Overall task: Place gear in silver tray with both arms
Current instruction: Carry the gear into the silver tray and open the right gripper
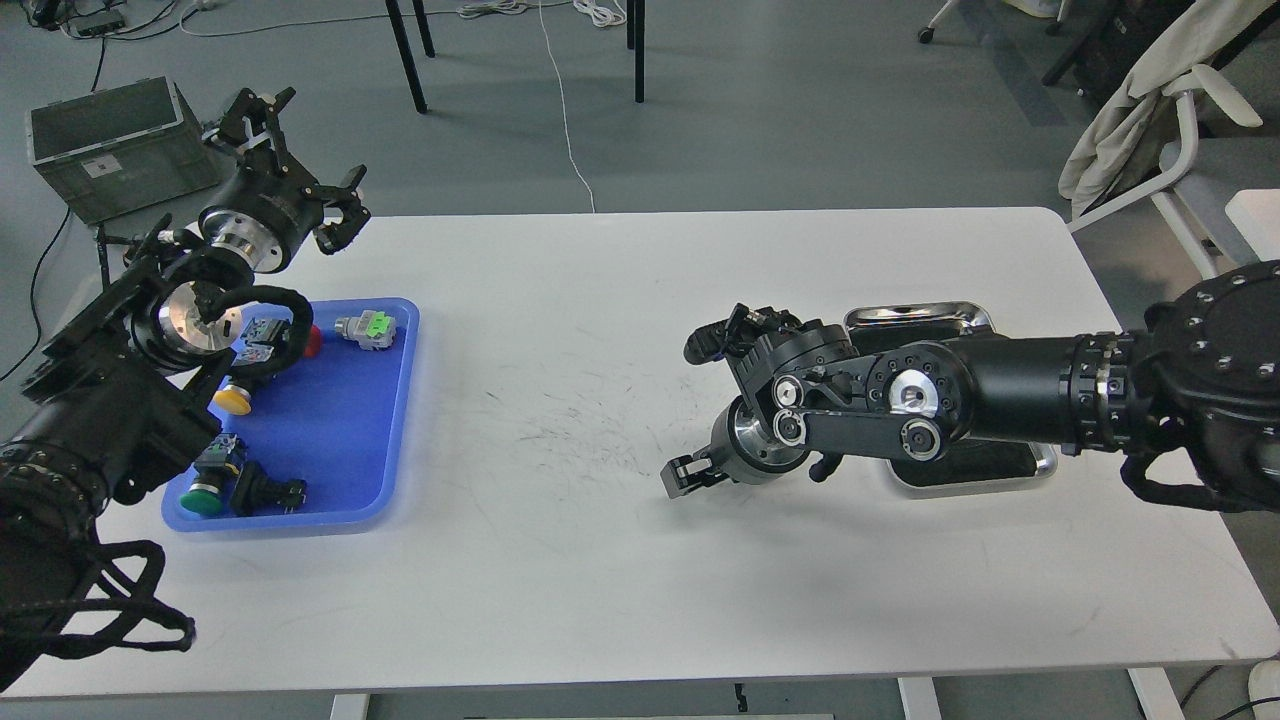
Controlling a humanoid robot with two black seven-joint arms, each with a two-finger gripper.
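Spread wide, the jaws of the left gripper (290,150) hold nothing; they hang above the far left corner of the white bench (560,560), beyond the blue tray (340,470). The right gripper (688,472) sits low over the bench middle, pointing left, and its jaws are seen too dark and end-on for me to tell whether they are parted or clenched; nothing shows between them. The silver tray (920,316) lies on the right part of the bench, largely hidden behind the right arm (1010,400), with only its far rim and a near right corner showing. The blue tray lies at the left side, partly under the left arm (110,420). It holds several small parts: a grey piece with a green cap (366,329), a yellow button (232,400), a red one (311,341), a green-capped one (203,500) and a black part (265,492).
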